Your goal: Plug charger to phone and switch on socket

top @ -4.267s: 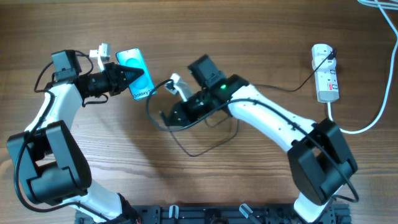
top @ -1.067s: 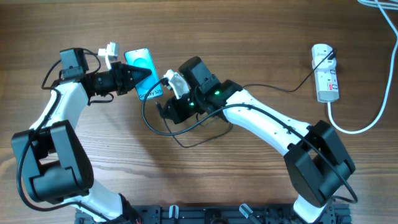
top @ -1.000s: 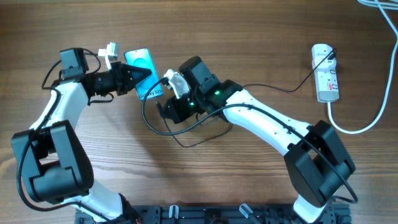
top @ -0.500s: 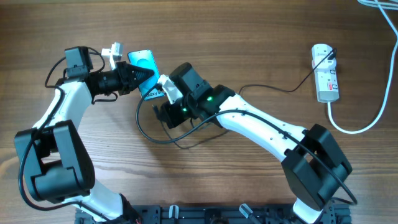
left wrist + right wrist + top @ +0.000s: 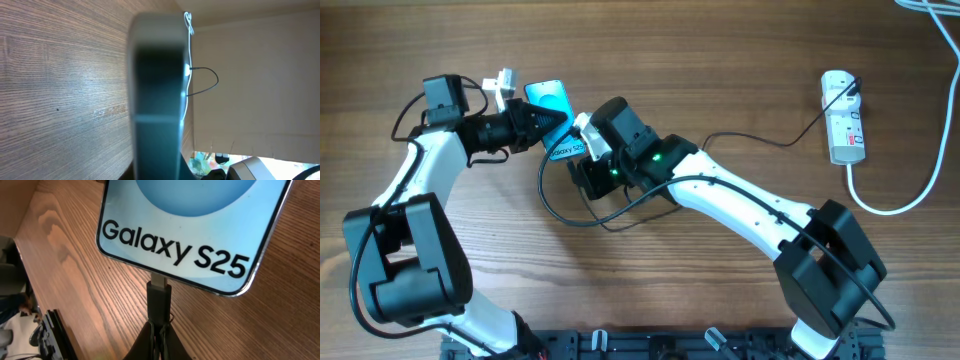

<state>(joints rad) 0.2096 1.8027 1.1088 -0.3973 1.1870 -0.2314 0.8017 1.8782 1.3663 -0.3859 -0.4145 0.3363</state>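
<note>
The phone [image 5: 551, 112], with a teal screen and a white "Galaxy S25" strip, is held off the table in my left gripper [image 5: 538, 123], which is shut on it. In the left wrist view the phone [image 5: 157, 95] shows edge-on and blurred. My right gripper [image 5: 578, 163] is shut on the charger plug [image 5: 159, 300]. In the right wrist view the plug tip meets the middle of the phone's bottom edge [image 5: 190, 225], with my gripper [image 5: 159, 330] just behind it. The black cable [image 5: 760, 140] runs to the white socket [image 5: 844, 118] at the far right.
The black cable lies in loose loops [image 5: 570, 215] on the wooden table [image 5: 720, 290] under my right arm. The socket's thick white lead [image 5: 910, 195] curves off to the right edge. A black rail [image 5: 650, 345] runs along the front edge.
My right gripper has moved left and up with the plug to the phone's bottom edge. My left gripper has shifted the phone slightly right. The cable loop has followed.
</note>
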